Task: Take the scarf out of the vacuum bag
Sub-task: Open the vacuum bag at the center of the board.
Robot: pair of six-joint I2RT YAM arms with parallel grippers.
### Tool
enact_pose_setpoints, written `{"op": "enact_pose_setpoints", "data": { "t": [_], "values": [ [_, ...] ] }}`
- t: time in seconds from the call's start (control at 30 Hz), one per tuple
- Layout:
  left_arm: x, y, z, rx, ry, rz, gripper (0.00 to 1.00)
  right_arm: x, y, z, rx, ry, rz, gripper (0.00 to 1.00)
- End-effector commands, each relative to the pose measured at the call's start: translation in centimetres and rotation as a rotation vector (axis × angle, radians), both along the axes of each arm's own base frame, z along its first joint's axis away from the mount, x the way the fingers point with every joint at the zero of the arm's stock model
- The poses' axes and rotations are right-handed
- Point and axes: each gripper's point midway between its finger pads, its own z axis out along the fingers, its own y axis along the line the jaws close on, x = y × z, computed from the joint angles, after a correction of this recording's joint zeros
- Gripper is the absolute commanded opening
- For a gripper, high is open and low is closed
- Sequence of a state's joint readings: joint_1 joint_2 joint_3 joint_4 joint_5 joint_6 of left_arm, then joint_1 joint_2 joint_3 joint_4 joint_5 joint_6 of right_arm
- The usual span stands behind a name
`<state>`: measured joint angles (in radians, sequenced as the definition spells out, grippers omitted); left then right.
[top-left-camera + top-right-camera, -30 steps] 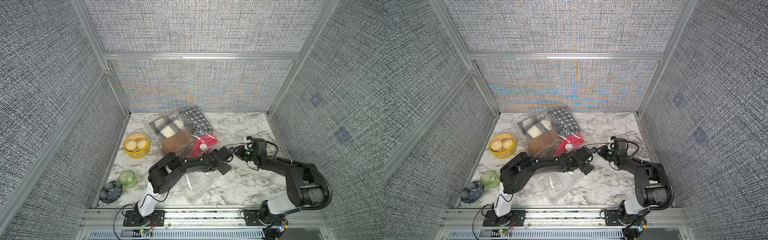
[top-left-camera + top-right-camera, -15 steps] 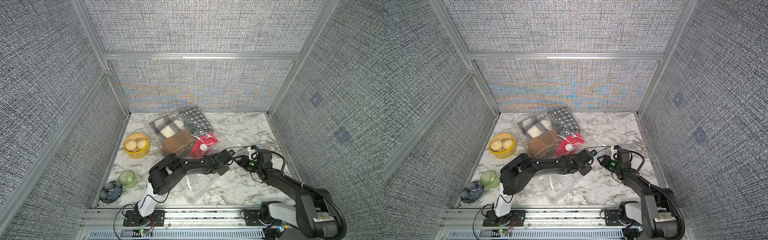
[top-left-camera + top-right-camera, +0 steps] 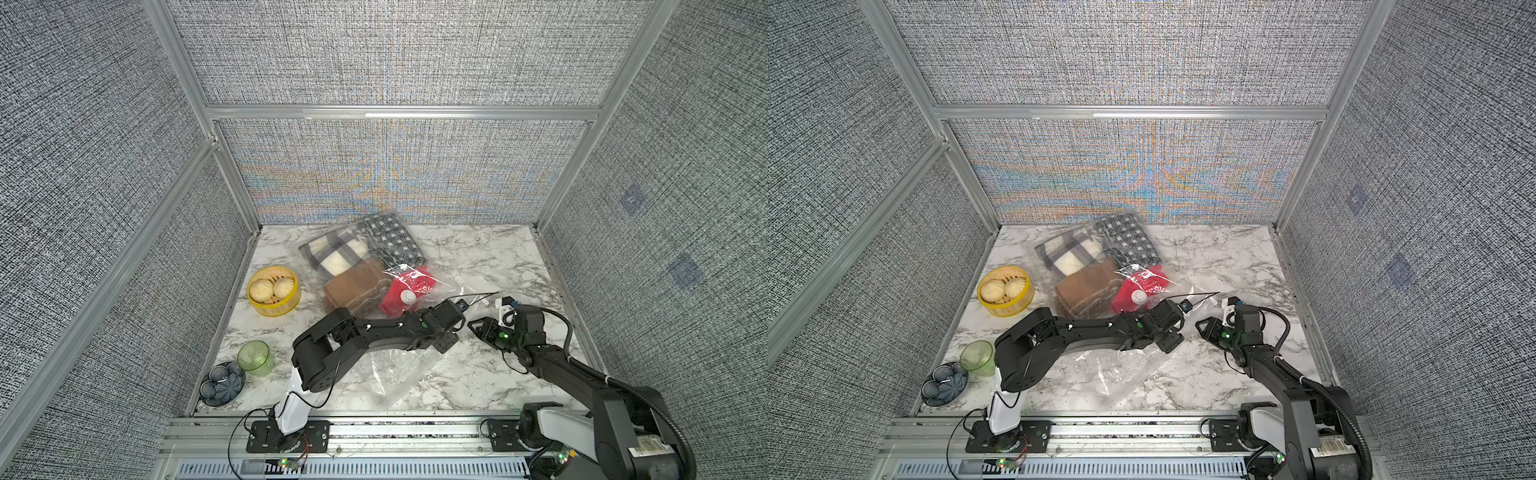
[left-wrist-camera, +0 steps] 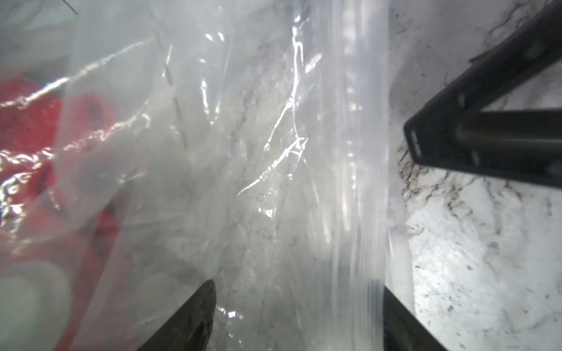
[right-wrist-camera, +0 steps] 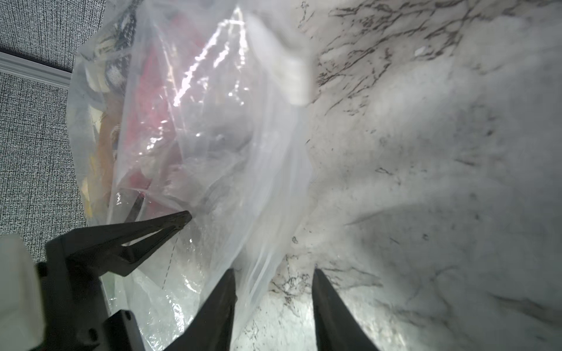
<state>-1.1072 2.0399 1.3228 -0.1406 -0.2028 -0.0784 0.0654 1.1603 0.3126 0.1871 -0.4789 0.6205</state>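
1. Plastic, clear and crinkled: the vacuum bag (image 3: 397, 368) lies across the middle of the marble table (image 3: 478, 257) in both top views, with its scarves inside, bunched at the far end
2. Only the left wrist view shows the zip strip (image 4: 359, 182), a flat band running away between the two tips of the left pincer (image 4: 298, 285); only the right wrist view shows one left finger (image 5: 158, 224) with its tip against the film
3. From above, the left arm (image 3: 374, 332) and right arm (image 3: 552, 365) meet low at the bag's right edge, ends facing, close but apart
4. Left pincer: jaws wide, straddling the zip strip, gripping nothing that I can see
5. Right pincer (image 5: 273, 270): jaws partly apart, the bag's loose edge lying in the gap, bare marble showing beside it, not nipped
6. Counted: one bag, one white valve cap (image 3: 408, 296), four scarves (plaid scarf (image 3: 336, 253), black-and-white scarf (image 3: 390, 241), brown scarf (image 3: 353, 286), red scarf (image 3: 415, 282)), one yellow steamer (image 3: 291, 305) holding two buns (image 3: 262, 289), one green cup (image 3: 254, 359), one dark dish (image 3: 208, 388), two arms
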Motion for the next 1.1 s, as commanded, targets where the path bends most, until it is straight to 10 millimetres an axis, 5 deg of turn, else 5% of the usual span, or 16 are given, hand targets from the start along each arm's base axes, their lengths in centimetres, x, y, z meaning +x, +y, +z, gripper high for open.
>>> {"op": "enact_pose_setpoints", "data": {
  "t": [0.0,0.1,0.17,0.27,0.33,0.37,0.7,1.07],
  "values": [
    [0.1,0.2,-0.1,0.014,-0.008,0.019,0.8,-0.2,0.0,-0.1,-0.008,0.003,0.008,0.43],
    [0.2,0.5,-0.8,0.058,-0.039,0.049,0.85,-0.3,0.0,-0.2,-0.004,0.001,0.006,0.44],
    [0.0,0.3,-1.7,0.075,-0.029,0.045,0.76,-0.2,0.0,-0.2,0.0,-0.004,0.003,0.43],
    [0.0,0.1,-2.0,0.078,-0.022,0.048,0.49,-0.4,0.3,-0.1,0.018,-0.008,0.012,0.43],
    [0.2,0.1,-1.3,0.066,-0.033,0.055,0.1,-0.5,0.7,0.4,0.039,-0.03,0.032,0.43],
    [0.1,0.0,-0.8,0.055,-0.038,0.055,0.0,-0.7,0.9,0.6,0.047,-0.039,0.041,0.42],
    [0.8,-0.4,7.9,-0.048,-0.092,0.061,0.0,-2.1,7.4,5.9,0.038,-0.239,0.174,0.38],
    [2.5,-1.1,8.5,-0.095,-0.049,0.077,0.0,-0.4,10.3,6.0,0.141,-0.224,0.183,0.3]
  ]
}}
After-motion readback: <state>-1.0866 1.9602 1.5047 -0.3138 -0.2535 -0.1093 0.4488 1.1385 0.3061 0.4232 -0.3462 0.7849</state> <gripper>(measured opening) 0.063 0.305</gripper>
